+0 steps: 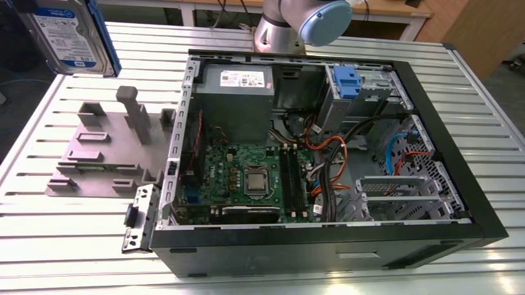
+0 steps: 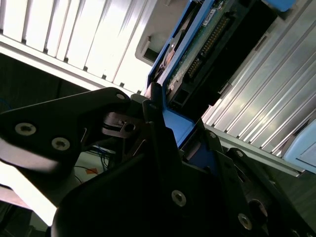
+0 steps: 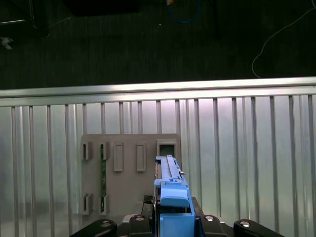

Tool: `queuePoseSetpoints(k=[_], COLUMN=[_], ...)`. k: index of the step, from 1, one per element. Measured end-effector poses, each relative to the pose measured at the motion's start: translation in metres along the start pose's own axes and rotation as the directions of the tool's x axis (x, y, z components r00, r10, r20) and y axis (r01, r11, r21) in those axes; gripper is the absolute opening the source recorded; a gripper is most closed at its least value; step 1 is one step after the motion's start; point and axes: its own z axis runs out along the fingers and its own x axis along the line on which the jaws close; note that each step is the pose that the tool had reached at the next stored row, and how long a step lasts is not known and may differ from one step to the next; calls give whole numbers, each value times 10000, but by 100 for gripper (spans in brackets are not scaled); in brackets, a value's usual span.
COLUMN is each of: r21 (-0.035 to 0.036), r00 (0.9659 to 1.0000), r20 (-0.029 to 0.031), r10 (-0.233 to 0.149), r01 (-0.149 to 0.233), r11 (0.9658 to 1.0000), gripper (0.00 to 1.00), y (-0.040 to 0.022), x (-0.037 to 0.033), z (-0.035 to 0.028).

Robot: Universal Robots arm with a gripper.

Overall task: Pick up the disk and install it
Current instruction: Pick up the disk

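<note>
Gripper [image 3: 170, 222] was clamped on disk [image 1: 70, 34]. Disk hung aloft over holder [image 1: 107, 147] near table [image 1: 66, 246] edge, long axis upright. Open case [image 1: 328, 153] lay well apart, toward exterior view's right.

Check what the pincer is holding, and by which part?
The disk, up off the table. The pincer is shut on one end, across its blue carrier bracket.

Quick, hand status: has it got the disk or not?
Hand: closed on the disk, holding it in the air above the grey holder.
</note>
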Motion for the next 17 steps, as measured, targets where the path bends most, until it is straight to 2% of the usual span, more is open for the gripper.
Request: queuePoseSetpoints(k=[14, 17], r21=[4, 8], r00=[9999, 9999], r20=[-3, -3], r10=[-118, -118], r01=[118, 118], r11=[9999, 9999], gripper=[36, 36], y=[-3, -2], x=[0, 1], z=[-1, -20])
